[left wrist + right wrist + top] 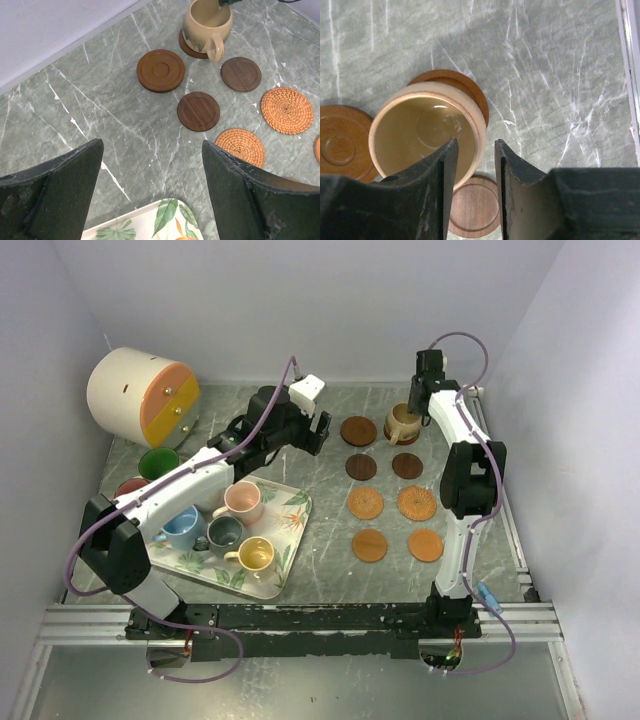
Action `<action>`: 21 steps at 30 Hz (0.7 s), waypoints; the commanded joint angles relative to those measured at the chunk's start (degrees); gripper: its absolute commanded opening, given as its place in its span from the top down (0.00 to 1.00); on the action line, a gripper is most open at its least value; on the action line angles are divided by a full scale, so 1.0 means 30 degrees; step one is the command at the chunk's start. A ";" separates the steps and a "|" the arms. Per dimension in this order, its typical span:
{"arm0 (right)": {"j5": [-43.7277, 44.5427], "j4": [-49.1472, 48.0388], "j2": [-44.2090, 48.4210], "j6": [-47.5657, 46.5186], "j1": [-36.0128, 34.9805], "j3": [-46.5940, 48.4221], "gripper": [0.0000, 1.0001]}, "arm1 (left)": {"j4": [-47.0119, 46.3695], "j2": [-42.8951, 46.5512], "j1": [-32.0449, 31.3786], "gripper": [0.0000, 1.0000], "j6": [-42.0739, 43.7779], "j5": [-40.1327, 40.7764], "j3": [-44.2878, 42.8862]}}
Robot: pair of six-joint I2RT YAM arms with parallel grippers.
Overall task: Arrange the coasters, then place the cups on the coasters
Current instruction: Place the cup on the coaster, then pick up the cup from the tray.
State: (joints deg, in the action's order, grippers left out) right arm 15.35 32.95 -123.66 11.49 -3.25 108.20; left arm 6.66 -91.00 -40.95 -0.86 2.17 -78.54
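Coasters (pixel 365 503) dot grey marbled table (pixel 325 565), pale walls (pixel 330 310) around; left hand (pixel 152 170) gapes, right hand (pixel 476 170) apart astride cup (pixel 415 130).

A big white cylinder (pixel 128 390) with an orange-and-yellow end face lies on its side in the upper left. A rectangular leaf-print tray (pixel 293 512) sits lower left of centre on the grey-green marbled table (pixel 325 570). Pale walls (pixel 300 300) close in three sides.
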 commanded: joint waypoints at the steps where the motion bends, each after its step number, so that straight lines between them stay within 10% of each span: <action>1: 0.0487 0.0129 0.0216 -0.0264 -0.0094 0.1215 0.63 | -0.0689 0.0626 0.0078 0.09 0.0328 0.0127 0.0180; 8: -0.1173 -0.1783 0.3865 -0.2051 -0.0087 -0.0842 0.52 | 0.2635 0.0480 0.1730 0.09 0.3522 -0.1046 -0.1126; 14: -0.4426 -0.4133 0.8650 -0.4920 -0.0081 -0.5443 0.12 | 0.6141 0.1089 0.4712 0.01 0.5375 -0.4047 -0.1011; 21: -0.9408 -0.4417 1.2347 -0.6402 -0.0084 -0.9784 0.07 | 1.0646 0.2429 0.6315 0.05 0.8191 -0.4741 -0.0040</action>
State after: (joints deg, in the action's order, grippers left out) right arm -1.98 20.60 -88.88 -3.60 -3.25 84.62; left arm 28.25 -87.57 -23.73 17.32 -7.66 -79.75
